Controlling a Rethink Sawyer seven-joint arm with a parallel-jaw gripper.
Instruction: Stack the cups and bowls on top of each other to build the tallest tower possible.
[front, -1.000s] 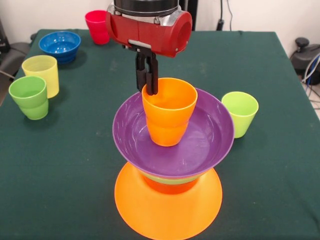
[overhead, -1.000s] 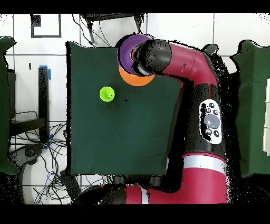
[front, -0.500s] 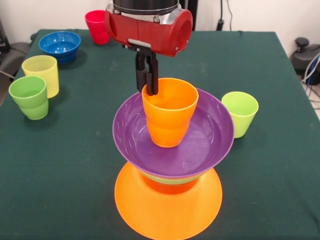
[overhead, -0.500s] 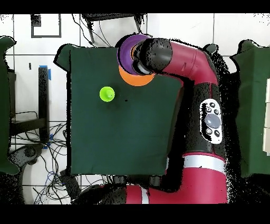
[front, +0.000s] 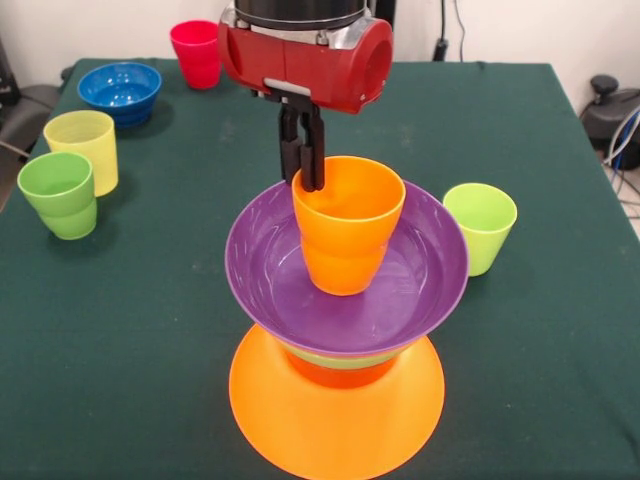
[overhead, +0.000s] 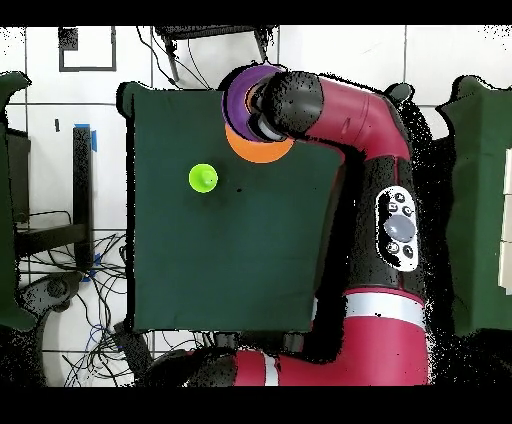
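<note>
Tower (front: 340, 350) sits near the front edge of my worktop (front: 130, 330), roughly mid-width: big orange bowl (front: 335, 420) upside down as base, a red-orange band and a lime-green band stacked on it, then the purple bowl (front: 300, 290) open side up. Orange cup (front: 348, 225) stands upright inside the purple bowl, slightly tilted maybe, can't tell for sure. My tool (front: 303, 160) comes straight down from above and is clamped on the orange cup's far rim, one finger inside, one outside. Cup bottom looks at or just above the bowl floor; contact not clear.

Room: front-left and right of the tower the green cloth is bare; lime green cup (front: 480, 226) stands just beside the purple bowl's right rim, apart from it. Left edge holds a green cup (front: 60, 194) and pale yellow cup (front: 84, 150), close together. Back-left: blue bowl (front: 120, 92) and red cup (front: 196, 53), near the far edge.

Overhead, my arm (overhead: 370, 130) covers most of the tower; only purple and orange rims show, close to the worktop edge.

Count: five cups (orange, lime green, green, pale yellow, red); bowls clearly seen three (orange, purple, blue), plus two coloured bands in the tower.
</note>
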